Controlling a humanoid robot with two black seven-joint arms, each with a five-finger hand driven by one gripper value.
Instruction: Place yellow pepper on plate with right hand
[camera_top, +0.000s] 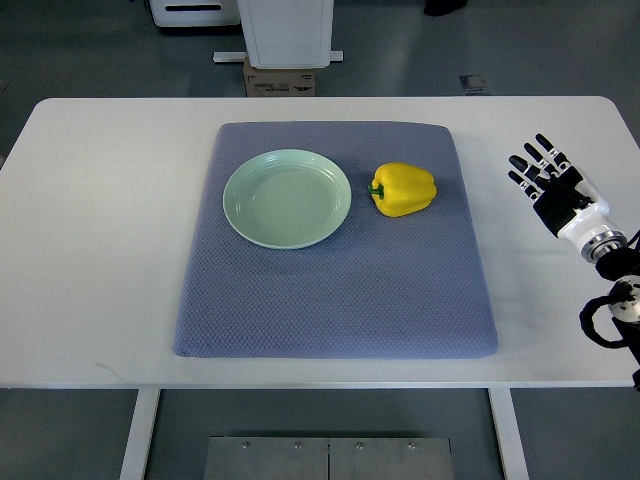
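The right robot hand (548, 178) hovers empty over the white bench (100, 250), fingers spread. The glossy yellow bell pepper (404, 189) lies well to its left on the blue-grey mat (330, 300), stem toward the nearby pale green plate (287, 198).

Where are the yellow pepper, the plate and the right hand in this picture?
yellow pepper (405, 189): top view, middle of its yellow body.
plate (240, 215): top view, its left rim.
right hand (553, 184): top view, middle of the hand.

Right arm (612, 300) cut off at right edge past the wrist. Cardboard box (279, 80) beyond worktop (100, 250): label print too small, possibly text.
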